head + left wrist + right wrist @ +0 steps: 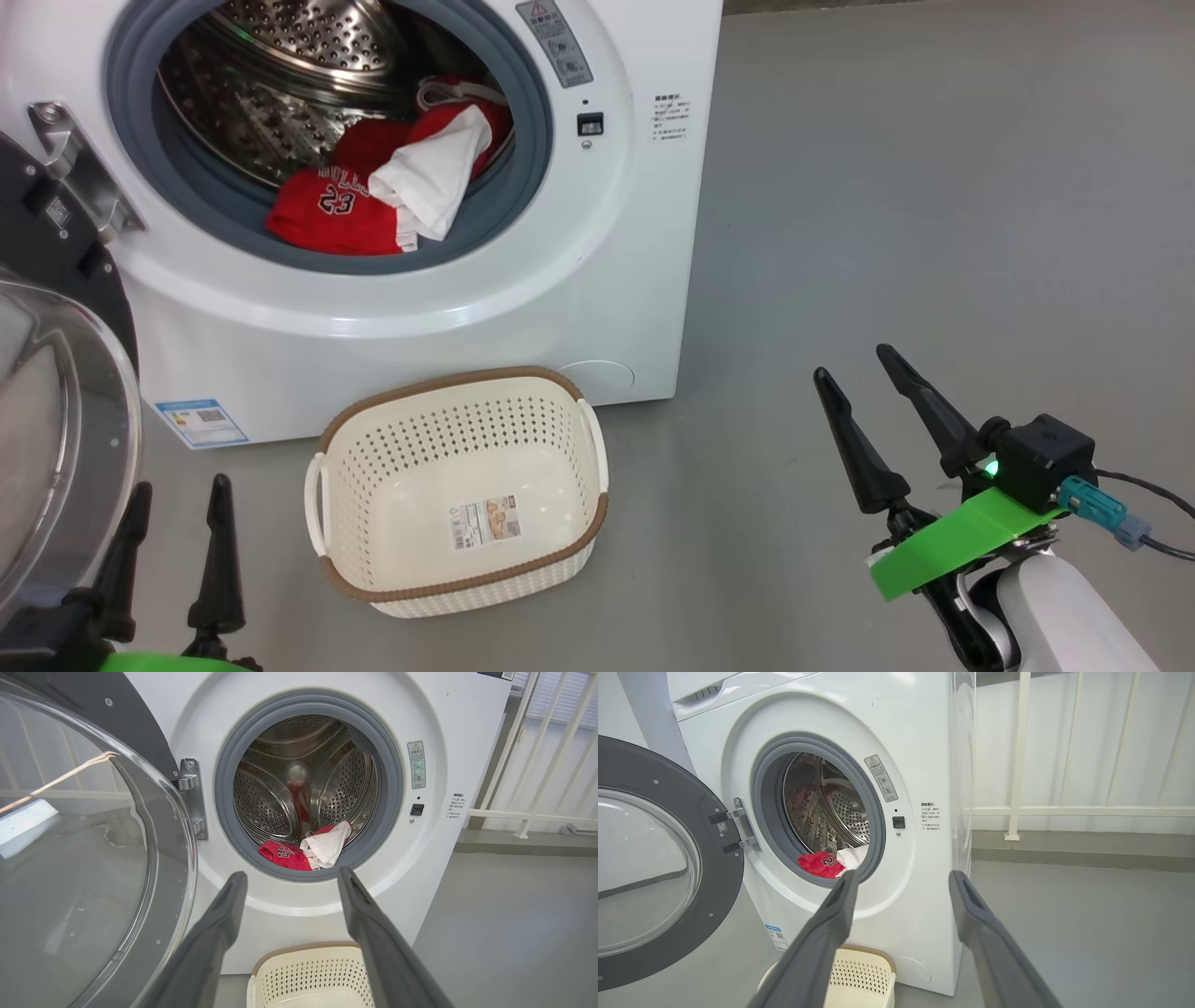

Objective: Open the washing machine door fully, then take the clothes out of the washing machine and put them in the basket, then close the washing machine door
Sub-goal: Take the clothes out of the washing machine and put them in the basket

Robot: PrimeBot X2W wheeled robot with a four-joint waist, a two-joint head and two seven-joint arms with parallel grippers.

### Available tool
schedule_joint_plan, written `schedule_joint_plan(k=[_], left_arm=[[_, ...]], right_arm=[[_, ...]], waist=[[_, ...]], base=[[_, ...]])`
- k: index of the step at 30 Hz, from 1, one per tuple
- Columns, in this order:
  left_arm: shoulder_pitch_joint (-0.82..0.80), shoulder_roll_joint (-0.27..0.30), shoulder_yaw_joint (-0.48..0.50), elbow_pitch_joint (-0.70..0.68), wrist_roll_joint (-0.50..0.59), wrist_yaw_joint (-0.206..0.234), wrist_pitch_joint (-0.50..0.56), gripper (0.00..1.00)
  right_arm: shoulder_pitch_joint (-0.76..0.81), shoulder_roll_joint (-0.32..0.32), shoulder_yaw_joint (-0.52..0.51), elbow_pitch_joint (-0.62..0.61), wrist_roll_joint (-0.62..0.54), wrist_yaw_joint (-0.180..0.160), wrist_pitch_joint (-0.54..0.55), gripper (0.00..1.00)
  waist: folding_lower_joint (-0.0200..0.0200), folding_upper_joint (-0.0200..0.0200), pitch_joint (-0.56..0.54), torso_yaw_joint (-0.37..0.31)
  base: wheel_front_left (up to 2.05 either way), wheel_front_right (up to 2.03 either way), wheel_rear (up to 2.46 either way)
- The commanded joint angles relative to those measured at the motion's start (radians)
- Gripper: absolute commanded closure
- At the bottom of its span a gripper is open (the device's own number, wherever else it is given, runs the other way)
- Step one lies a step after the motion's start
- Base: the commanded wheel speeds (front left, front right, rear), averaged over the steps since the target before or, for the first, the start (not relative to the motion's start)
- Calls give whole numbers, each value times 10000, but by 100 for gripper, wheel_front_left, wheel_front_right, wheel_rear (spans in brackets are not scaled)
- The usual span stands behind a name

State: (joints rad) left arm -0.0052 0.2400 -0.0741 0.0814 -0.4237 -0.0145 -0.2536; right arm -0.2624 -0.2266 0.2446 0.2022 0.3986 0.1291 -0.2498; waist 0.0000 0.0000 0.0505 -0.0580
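Left gripper [180, 485], right gripper [851, 362]: spread, empty | basket [448, 383] long axis left-right | clothes [373, 201] in drum [280, 56]

The grey floor [887, 233] carries the washing machine [560, 313] and, just in front of it, the basket [439, 429].

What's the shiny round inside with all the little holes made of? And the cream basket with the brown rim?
The perforated drum looks like polished steel: it is silvery and gives mirror-like reflections. The cream basket looks like moulded plastic, smooth and matte, with neat rows of even holes. Its brown rim has a woven look, but it is probably plastic too.
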Motion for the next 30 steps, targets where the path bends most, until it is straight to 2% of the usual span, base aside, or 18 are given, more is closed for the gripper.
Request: schedule_joint_plan(k=[1, 10, 30], left_arm=[[-403, 153, 413, -184, 88, -55, -82, 0], [-410, 74, 459, -122, 161, -84, -82, 0], [-495, 1, 584, -113, 243, -166, -82, 0]], right_arm=[[-102, -37, 121, -277, -133, 16, -120, 0], [-78, -15, 91, -302, -130, 16, -120, 0], [-104, 39, 73, -328, -177, 16, -120, 0]], waist=[[0, 0, 10, 4], [0, 0, 35, 24], [0, 0, 200, 70]], base=[[0, 0, 0], [22, -22, 0], [92, -92, 0]])
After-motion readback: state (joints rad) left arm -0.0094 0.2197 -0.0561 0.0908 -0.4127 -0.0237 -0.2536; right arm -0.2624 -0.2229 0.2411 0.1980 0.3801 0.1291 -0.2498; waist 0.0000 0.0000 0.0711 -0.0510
